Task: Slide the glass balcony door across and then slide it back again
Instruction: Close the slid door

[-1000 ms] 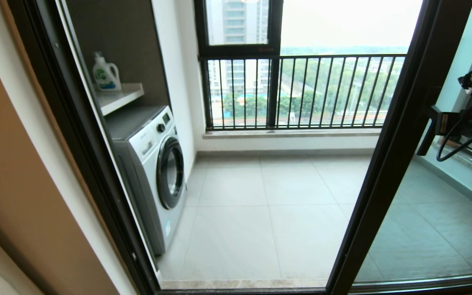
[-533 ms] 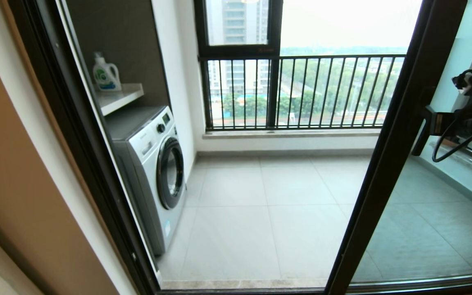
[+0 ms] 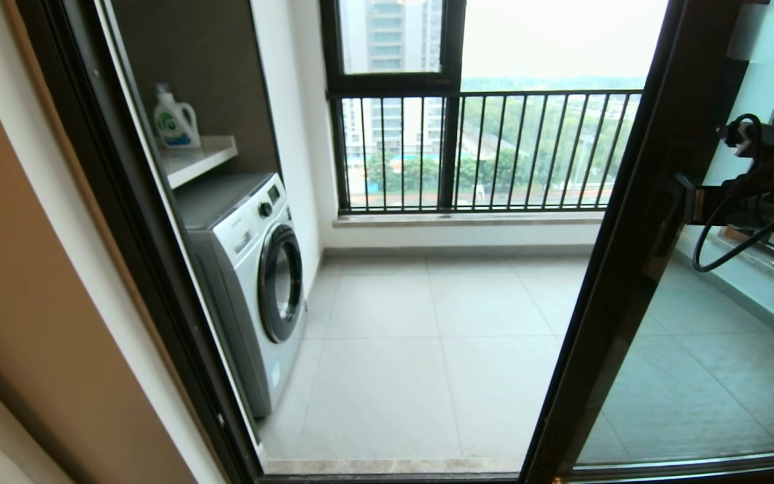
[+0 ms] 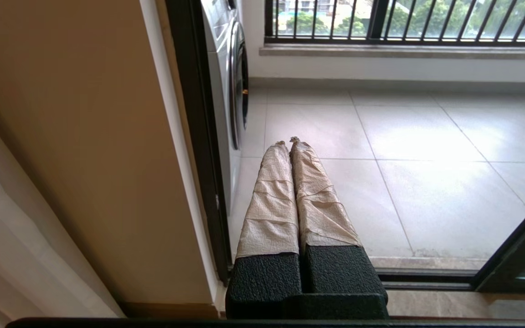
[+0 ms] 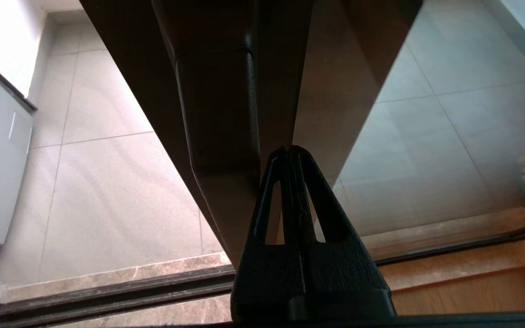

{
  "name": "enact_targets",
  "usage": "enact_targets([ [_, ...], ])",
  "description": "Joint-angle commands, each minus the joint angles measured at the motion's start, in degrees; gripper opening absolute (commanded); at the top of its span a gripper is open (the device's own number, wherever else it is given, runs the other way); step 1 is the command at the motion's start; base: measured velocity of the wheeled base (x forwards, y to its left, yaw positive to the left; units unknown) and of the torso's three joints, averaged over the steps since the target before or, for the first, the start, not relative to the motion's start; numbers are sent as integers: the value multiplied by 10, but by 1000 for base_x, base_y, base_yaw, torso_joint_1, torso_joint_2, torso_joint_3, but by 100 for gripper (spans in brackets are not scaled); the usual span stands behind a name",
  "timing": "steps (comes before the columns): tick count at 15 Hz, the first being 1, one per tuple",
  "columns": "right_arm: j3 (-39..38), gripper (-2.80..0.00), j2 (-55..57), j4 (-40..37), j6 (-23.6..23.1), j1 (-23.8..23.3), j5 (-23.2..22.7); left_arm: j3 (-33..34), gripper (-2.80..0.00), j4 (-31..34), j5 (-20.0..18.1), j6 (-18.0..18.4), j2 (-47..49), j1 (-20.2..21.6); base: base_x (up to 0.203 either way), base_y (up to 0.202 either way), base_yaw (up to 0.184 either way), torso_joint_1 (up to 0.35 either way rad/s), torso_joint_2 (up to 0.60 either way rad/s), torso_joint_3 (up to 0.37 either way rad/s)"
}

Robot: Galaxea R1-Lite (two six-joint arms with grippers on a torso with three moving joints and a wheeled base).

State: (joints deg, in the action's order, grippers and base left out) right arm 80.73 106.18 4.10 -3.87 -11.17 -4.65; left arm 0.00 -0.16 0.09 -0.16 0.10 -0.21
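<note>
The glass balcony door [image 3: 602, 323] stands at the right of the opening, its dark frame upright and its clear pane [image 3: 709, 376] further right. My right gripper [image 3: 681, 202] reaches in from the right at the height of the black bar handle [image 3: 664, 235]. In the right wrist view the right gripper [image 5: 288, 149] is shut with nothing between its fingers. Its tips sit at the right side of the handle [image 5: 219, 114], against the door frame [image 5: 335, 68]. My left gripper [image 4: 288, 142], with tape-wrapped fingers, is shut and idle low by the left jamb.
A white washing machine [image 3: 252, 282] stands at the left on the balcony, under a shelf [image 3: 199, 158] holding a detergent bottle [image 3: 175, 121]. A black-framed window with railing bars [image 3: 494, 148] closes the far side. The dark jamb [image 3: 138, 235] and floor track [image 3: 394, 474] border the opening.
The door frame and its handle have slid leftward, narrowing the opening. My right arm has moved left with them. The left arm has not moved.
</note>
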Motion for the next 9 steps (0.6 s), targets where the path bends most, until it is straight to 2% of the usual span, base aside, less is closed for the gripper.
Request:
enact_targets([
  [1,-2,-280,-9,1,0,4,4,0,-280,0,0,0,0,0,0,0,0,0,0,0],
  [5,-6,-280,-12,3,0,13,4,0,-280,0,0,0,0,0,0,0,0,0,0,0],
  [9,-17,-280,-11,43,0,36,9,0,-280,0,0,0,0,-1,0,0,0,0,0,0],
])
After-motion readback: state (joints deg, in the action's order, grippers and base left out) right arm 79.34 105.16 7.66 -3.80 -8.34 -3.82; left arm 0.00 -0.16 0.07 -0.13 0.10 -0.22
